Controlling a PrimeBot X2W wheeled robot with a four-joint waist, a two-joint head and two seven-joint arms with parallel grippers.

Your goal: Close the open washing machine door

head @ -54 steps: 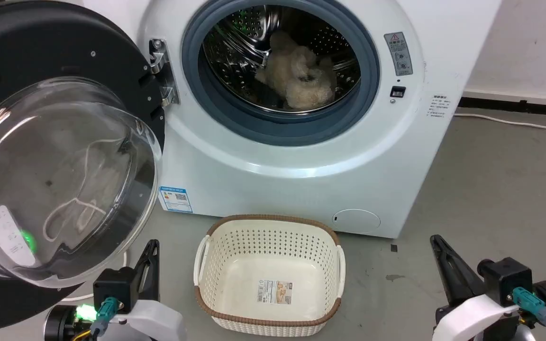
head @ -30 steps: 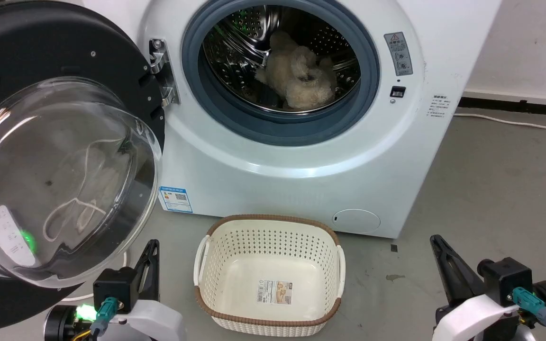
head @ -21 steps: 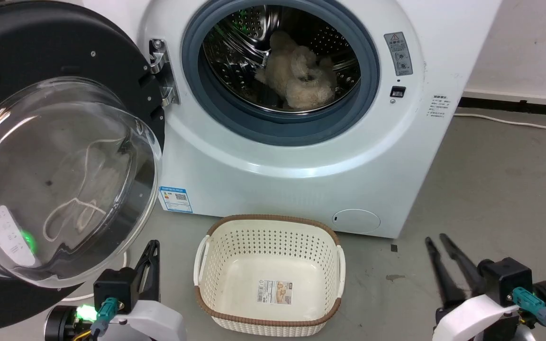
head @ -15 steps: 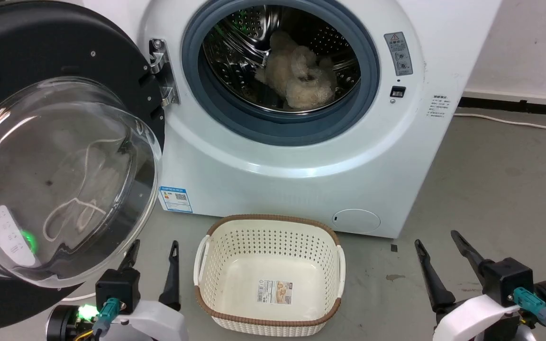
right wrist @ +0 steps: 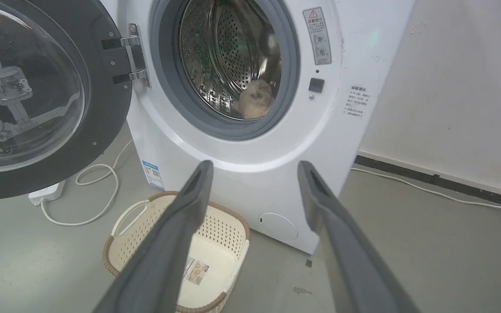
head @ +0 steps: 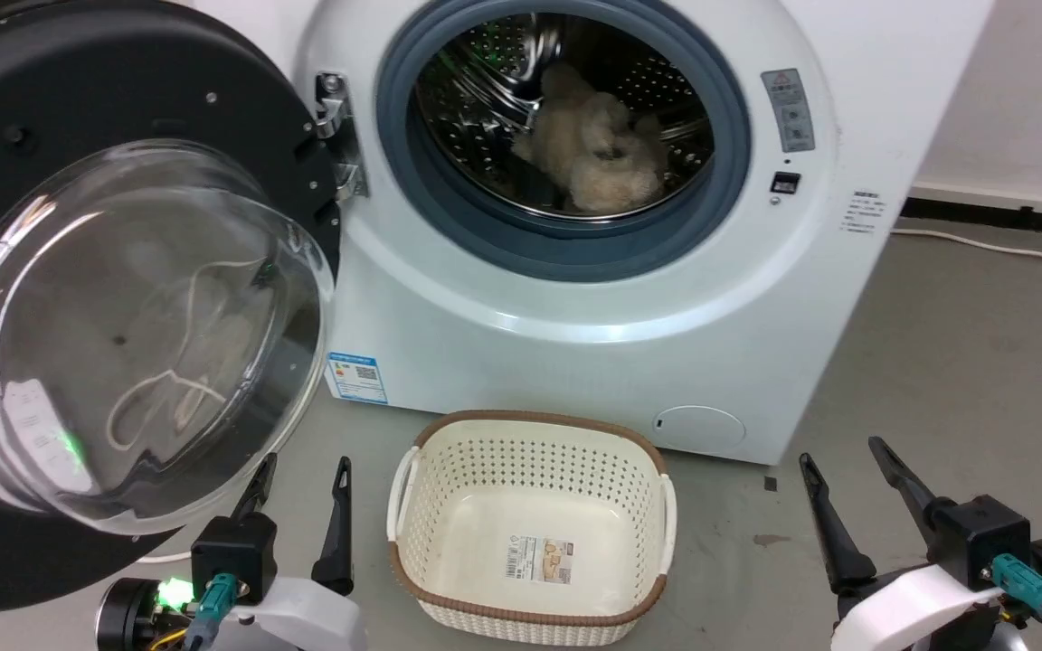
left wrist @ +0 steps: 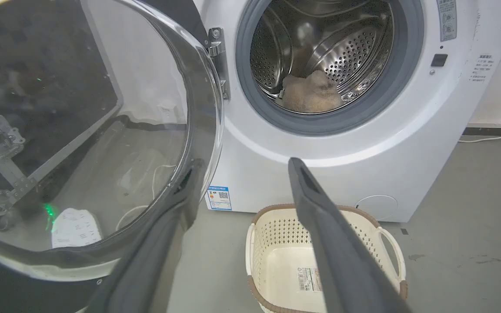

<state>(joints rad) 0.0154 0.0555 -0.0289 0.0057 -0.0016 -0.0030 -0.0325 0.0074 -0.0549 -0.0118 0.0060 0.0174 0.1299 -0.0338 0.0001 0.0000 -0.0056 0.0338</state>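
The washing machine door (head: 123,298) stands swung wide open at the left, black-framed with a bulging clear glass bowl; it also shows as the door (left wrist: 81,143) and the door (right wrist: 37,95). The white washing machine (head: 593,298) has its steel drum mouth uncovered, with a beige fluffy item (head: 598,149) inside. My left gripper (head: 304,466) is open low beside the door's lower edge, nothing between its fingers. My right gripper (head: 842,450) is open at the lower right, well apart from the door.
A cream perforated basket (head: 530,542) with a brown rim stands on the grey floor in front of the machine, between my grippers. A white cable (right wrist: 98,191) and a power strip lie on the floor under the door. A wall runs along the right.
Both grippers have gone from shut to open, the right one first, then the left. The head camera has shifted slightly, moving the whole scene right.
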